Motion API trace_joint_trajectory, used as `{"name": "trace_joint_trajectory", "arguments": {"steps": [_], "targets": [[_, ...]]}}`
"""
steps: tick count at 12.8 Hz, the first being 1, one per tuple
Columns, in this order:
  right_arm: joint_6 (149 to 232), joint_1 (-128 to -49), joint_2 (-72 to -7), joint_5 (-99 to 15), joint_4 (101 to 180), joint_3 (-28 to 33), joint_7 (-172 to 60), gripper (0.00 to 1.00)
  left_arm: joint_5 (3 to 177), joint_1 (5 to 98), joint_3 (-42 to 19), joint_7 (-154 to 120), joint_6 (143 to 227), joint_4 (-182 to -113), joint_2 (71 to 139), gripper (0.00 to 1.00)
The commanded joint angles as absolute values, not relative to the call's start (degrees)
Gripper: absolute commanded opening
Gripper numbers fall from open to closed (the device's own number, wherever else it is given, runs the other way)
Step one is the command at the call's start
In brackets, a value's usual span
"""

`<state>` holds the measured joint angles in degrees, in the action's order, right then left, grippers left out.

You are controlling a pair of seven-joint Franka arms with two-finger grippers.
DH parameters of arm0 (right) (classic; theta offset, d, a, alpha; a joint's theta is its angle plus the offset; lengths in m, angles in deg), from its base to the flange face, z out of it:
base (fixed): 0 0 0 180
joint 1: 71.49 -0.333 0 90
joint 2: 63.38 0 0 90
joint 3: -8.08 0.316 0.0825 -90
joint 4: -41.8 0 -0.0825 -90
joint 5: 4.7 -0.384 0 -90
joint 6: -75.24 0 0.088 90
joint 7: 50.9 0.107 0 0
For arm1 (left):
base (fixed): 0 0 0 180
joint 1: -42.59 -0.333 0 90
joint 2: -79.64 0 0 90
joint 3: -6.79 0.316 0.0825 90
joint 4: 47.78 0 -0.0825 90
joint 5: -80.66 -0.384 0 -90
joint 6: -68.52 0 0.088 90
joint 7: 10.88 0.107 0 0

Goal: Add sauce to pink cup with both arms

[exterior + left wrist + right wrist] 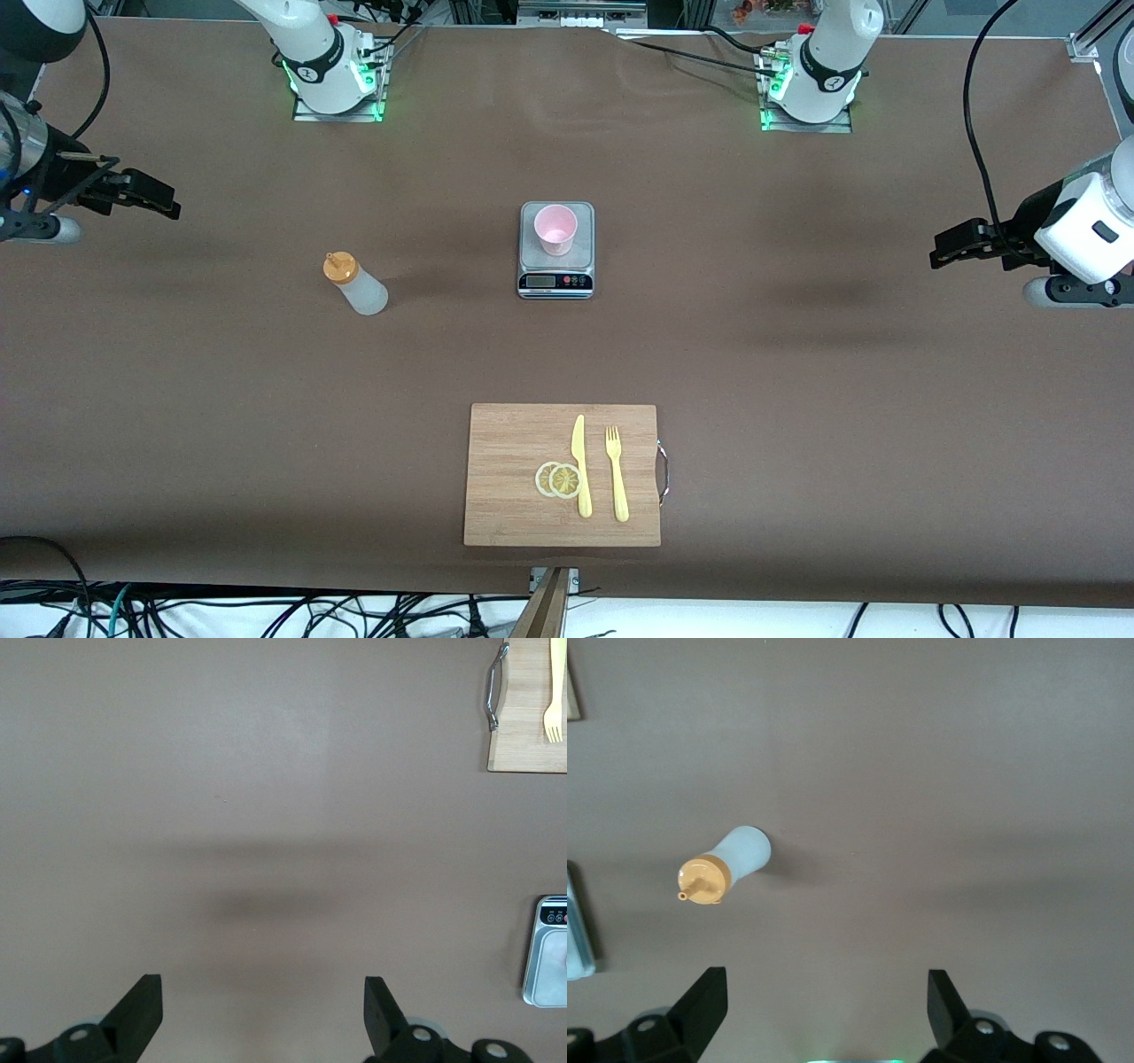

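The pink cup (555, 229) stands upright on a small grey scale (555, 251) in the middle of the table. The sauce (355, 283), a whitish squeeze bottle with an orange cap, stands on the table beside the scale, toward the right arm's end; it also shows in the right wrist view as the sauce (726, 866). My right gripper (158, 200) hangs open and empty in the air at the right arm's end of the table. My left gripper (950, 247) hangs open and empty at the left arm's end. Both grippers (264, 1005) (828, 1001) have bare tabletop between their fingers.
A wooden cutting board (514, 474) lies nearer the front camera than the scale, carrying two lemon slices (558, 479), a yellow knife (580, 465) and a yellow fork (617, 473). Its metal handle (662, 472) faces the left arm's end. The arm bases (335, 75) (811, 84) stand farthest from the camera.
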<state>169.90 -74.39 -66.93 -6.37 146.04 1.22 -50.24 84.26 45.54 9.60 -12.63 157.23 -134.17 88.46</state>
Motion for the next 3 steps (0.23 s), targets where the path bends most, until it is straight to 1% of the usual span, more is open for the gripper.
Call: {"name": "trace_joint_trajectory", "arguments": {"steps": [1, 3], "targets": [[169.11, -72.28, -66.82, -7.86, 144.29, 2.89, -50.36, 1.00, 83.03, 45.14, 9.16, -11.50, 156.67, -132.51, 89.22, 1.00], [168.58, -72.02, -65.41, -7.86, 142.26, 3.77, -50.19, 1.00, 83.03, 45.14, 9.16, -11.41, 156.67, -132.51, 89.22, 1.00]]}}
